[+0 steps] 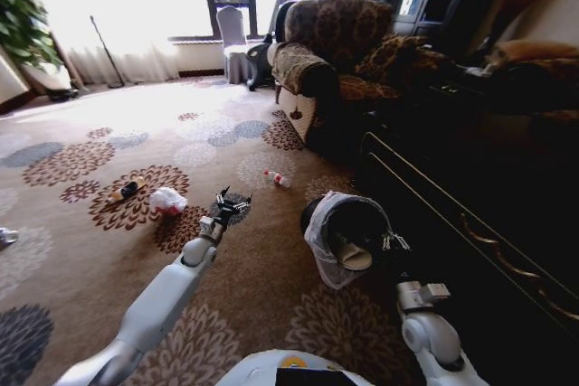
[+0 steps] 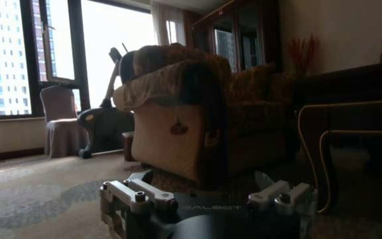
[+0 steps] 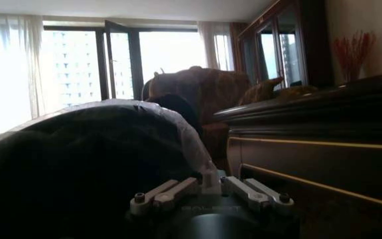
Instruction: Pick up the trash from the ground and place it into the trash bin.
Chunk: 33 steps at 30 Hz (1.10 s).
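At frame centre the left pincer (image 1: 233,198) gapes empty over carpet, the right pincer (image 1: 395,242) looks pinched onto the trash bin (image 1: 318,234) liner; the clear bottle (image 1: 277,179) beyond seems light, slippery, best gripped mid-body.

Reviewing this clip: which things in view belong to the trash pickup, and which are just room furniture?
Job:
trash bin
white cup inside it
clear bottle
pink-white bag
yellow-black packet
left hand
right hand

Just there:
armchair
dark cabinet

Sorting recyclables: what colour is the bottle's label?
Red, on the clear bottle lying on the carpet, seen best in the head view.
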Motion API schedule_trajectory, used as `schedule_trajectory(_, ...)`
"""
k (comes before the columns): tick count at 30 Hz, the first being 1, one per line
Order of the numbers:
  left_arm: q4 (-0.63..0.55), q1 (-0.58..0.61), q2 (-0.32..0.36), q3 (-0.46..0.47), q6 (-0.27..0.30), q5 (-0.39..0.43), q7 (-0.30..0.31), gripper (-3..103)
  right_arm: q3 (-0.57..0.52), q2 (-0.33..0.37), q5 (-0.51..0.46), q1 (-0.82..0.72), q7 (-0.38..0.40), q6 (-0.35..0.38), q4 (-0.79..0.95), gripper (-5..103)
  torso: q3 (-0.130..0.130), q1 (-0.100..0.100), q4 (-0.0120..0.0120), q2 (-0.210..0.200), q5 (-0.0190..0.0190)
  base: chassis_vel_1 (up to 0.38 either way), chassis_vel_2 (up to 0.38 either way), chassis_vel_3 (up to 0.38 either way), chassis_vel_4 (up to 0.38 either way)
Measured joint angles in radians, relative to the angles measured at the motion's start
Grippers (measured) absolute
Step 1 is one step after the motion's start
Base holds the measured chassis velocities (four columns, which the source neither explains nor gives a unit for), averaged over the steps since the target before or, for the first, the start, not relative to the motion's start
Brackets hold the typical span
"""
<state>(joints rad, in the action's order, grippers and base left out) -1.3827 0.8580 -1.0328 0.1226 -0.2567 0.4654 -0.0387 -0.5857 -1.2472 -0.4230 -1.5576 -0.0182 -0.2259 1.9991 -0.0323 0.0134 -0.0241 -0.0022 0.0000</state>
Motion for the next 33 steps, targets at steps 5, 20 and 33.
schedule_trajectory(5, 0.026, -0.029, -0.012, -0.043, 0.003, 0.003, -0.015, 100, 0.007, -0.009, 0.011, -0.022, 0.000, -0.010, 0.003, 0, 0.000, 0.000, 0.0002, 0.000, 0.0001, -0.118, -0.138, -0.125, -0.129)
schedule_trajectory(20, 0.082, -0.026, -0.045, -0.081, 0.016, 0.068, -0.013, 100, 0.041, -0.026, 0.040, -0.043, 0.000, -0.032, 0.004, 0, 0.000, 0.000, 0.0004, 0.000, 0.0000, -0.124, -0.128, -0.124, -0.128)
schedule_trajectory(33, 0.101, 0.005, -0.051, -0.056, -0.001, 0.071, -0.003, 100, 0.065, -0.039, 0.070, -0.058, 0.000, -0.044, 0.007, 0, 0.000, 0.000, -0.0006, 0.000, 0.0000, -0.048, 0.002, 0.002, -0.049)
